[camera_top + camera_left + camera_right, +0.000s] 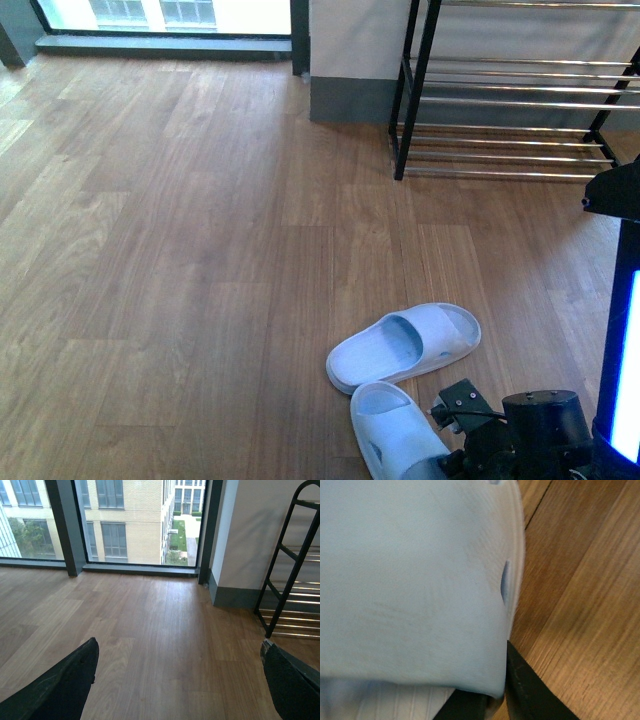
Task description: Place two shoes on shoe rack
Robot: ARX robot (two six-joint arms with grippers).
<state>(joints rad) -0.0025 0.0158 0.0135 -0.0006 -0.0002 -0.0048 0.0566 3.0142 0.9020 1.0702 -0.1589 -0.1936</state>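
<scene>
The nearer blue slide (395, 425) lies on the wood floor (200, 250) right at my base, and in my right wrist view its pale strap fills a little over half the picture. My right claw (462, 435) is down at that slide, with one dark finger (532, 692) pressed against the strap's edge. The claw is closing on the strap. The second slide (405, 345) lies just beyond the first, close to it, with its toe pointing off to my right. Both are on the floor, so by my reckoning neither shoe has been placed and I am only at the first pickup. My left claw (179, 647) is spread wide with nothing between its fingers, held up over bare floor and looking toward the window (130, 520). The shoe rack (419, 90) stands well apart, ahead and to my right against the wall, and I see no shoe on the bars that show. What is left, as I judge it, is to lift this slide, carry it across to a tier, and then come back for its partner.
</scene>
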